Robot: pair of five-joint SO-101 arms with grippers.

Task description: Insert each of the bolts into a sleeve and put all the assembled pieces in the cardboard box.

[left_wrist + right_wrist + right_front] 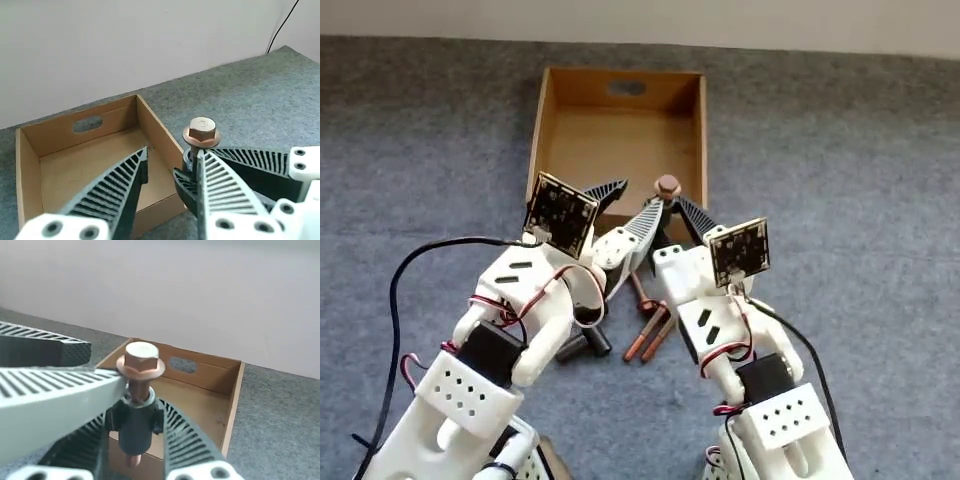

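Here we see the right gripper (136,412) clamping a sleeve (136,432) with its bolt (141,365) inserted, at the near wall of the empty cardboard box (550,120), left gripper (171,152) spread alongside; other bolts (650,335) and sleeves (582,345) wait on the surface (840,150).

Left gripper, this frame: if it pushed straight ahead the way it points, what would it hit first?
Likely the bolt seated in the sleeve that the right gripper holds: one finger of the open left gripper lies right beside it. The gap itself aims into the cardboard box.
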